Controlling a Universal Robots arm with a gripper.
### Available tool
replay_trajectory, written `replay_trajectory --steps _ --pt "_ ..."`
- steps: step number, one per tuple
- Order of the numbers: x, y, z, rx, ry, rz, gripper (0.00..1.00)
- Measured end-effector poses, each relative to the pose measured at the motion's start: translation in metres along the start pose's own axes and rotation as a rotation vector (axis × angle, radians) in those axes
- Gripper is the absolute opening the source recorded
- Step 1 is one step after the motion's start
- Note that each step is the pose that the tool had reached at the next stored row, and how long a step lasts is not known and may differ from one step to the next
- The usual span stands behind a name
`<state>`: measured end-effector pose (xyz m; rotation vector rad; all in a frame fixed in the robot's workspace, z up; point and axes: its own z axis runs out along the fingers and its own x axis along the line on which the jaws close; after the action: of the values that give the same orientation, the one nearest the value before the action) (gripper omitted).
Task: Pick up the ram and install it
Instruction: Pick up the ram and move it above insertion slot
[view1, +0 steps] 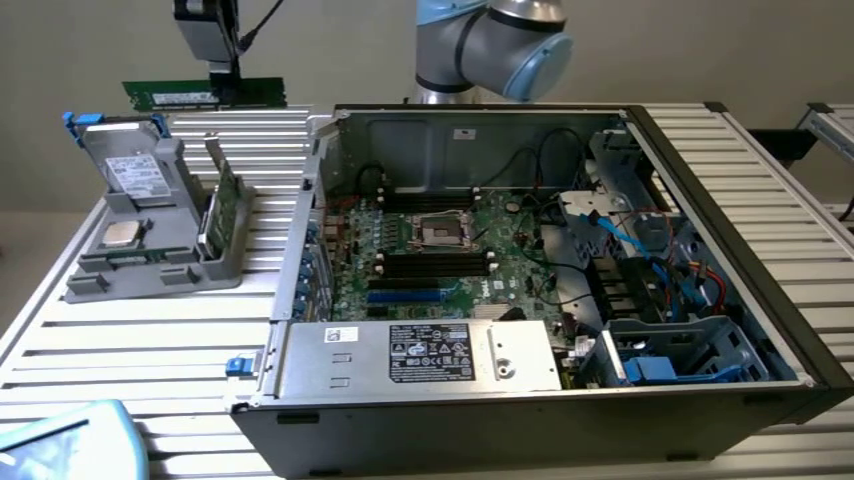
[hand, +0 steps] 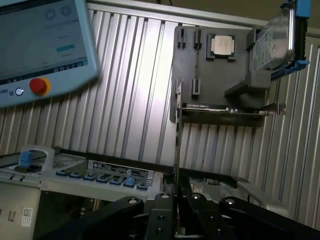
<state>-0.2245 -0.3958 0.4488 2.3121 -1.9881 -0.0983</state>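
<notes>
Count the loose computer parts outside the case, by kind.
ram stick, held by the gripper: 1
ram stick, in the grey holder: 1
hard drive: 1
processor chip: 1
green card: 1
Total: 5

The pincer (hand: 177, 212) is gripping the ram (hand: 177, 140), which is showing edge-on as a thin strip between its black fingers (hand: 161, 210). Beyond it, a grey holder (hand: 220, 80) is sitting on the slatted worktop (hand: 130, 100), carrying another ram stick, a processor (hand: 222, 46), a hard drive (hand: 274, 40) and an expansion card (hand: 225, 108). A teach pendant (hand: 40, 40) is showing its red button (hand: 39, 86) near the computer case (hand: 100, 177).
</notes>
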Motion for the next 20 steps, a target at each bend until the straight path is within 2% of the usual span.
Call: replay_trajectory --steps 13,20 --pt "0.009 -0.0583 -0.0064 0.0011 -0.0072 -0.001 0.14" --pt "0.014 -0.0895 -0.0098 0.0014 -0.0090 -0.001 0.14"
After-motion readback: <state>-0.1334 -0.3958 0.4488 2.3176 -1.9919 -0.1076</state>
